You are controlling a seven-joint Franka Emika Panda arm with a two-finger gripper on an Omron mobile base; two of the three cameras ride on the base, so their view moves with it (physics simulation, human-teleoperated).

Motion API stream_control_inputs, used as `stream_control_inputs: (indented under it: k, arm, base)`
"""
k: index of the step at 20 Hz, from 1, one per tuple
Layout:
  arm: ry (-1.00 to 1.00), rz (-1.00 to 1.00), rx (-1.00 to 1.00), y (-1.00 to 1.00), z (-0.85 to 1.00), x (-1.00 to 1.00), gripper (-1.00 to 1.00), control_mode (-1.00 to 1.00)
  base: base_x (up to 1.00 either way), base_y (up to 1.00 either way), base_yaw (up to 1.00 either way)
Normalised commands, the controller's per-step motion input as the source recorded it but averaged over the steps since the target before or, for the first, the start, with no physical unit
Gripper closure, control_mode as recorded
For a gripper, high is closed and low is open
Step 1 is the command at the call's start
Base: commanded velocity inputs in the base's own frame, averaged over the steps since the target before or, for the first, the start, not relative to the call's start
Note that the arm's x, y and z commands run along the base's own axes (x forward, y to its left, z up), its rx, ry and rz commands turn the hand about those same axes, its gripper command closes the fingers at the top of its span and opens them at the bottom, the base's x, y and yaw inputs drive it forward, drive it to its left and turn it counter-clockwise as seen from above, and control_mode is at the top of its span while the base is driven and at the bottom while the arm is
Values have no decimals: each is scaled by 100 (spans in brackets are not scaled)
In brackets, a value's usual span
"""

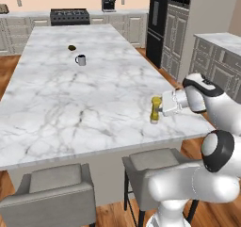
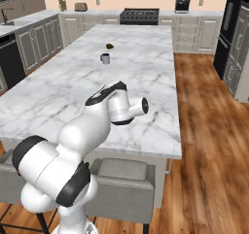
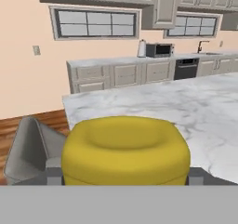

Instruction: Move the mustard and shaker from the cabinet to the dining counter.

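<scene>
Right up against your hand camera sits the mustard, its yellow body wide across the lower middle of that view, with a dark finger tip showing at each of its flanks. From that, your gripper is pinching the mustard from both sides; in the left base view the bottle is upside down at the end of the white hand, its cap end at the marble of the dining counter, though you cannot tell whether it touches or hangs just above.

Relative to that counter, the mustard is at the near right edge, close to the corner where your arm reaches in. Farther up the counter, well apart from the mustard and toward the far end, you have a grey mug with a handle, and just beyond it a small dark object too small to make out. In the right base view the arm's elbow covers the hand, and the mug and the dark object show past it.

Below the counter's near edge stand grey padded stools. Beyond its far end you see a black stove and a coffee machine on the back worktop.
</scene>
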Motion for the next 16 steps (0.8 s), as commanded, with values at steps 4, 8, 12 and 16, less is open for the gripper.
stream_control_inputs:
  k: [4,8,12,16]
  arm:
    - [0,0,1,0,-53,39,100,-100]
    - [0,0,2,0,-48,44,100,-100]
    - [1,0,3,1,-51,47,100,-100]
    - [0,2,4,0,-57,45,100,-100]
  base:
    - [0,0,0]
    - [0,0,0]
    - [0,0,0]
    - [0,0,0]
